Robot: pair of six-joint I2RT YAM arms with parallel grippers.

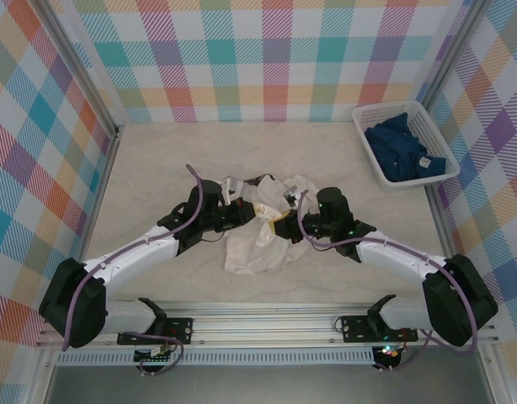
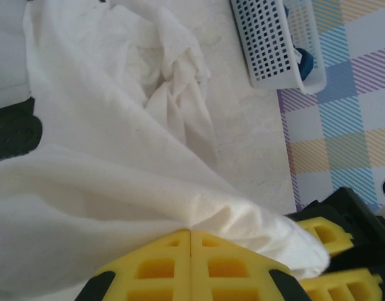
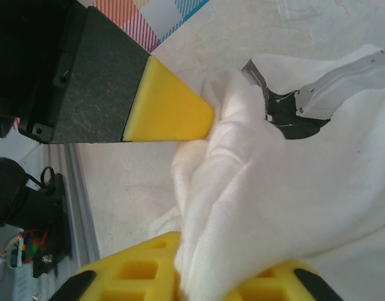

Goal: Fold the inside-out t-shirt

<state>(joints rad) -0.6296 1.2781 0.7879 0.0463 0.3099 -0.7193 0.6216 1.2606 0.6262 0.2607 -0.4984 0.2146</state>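
- The inside-out t-shirt (image 1: 257,244) lies in a crumpled white heap at the centre of the overhead frame, on the pale table (image 1: 157,160). It is well apart from the white basket (image 1: 414,109) in the upper right, which holds a dark blue garment (image 1: 402,150).
- From the way it bunches and drapes, I'd judge it light, limp and thin. It won't keep any shape, it will sag from wherever it is pinched, and layers are likely to come up together.
- The best holds look to be an outer edge, such as the hem or a shoulder seam, with one gripper at each end so the cloth can be pulled flat. A pinch in the middle would only lift a wad.
- The left arm reaches from the lower left of the overhead frame up to the heap. The left gripper (image 2: 190,235) has its yellow fingers pressed together, with a fold of the shirt nipped at their tips.
- The right arm comes in from the lower right, and the two wrists nearly meet over the shirt. The right gripper (image 3: 192,182) has its fingers apart, with a thick fold running loosely between them and brushing the upper tip. That doesn't look like a firm clamp.
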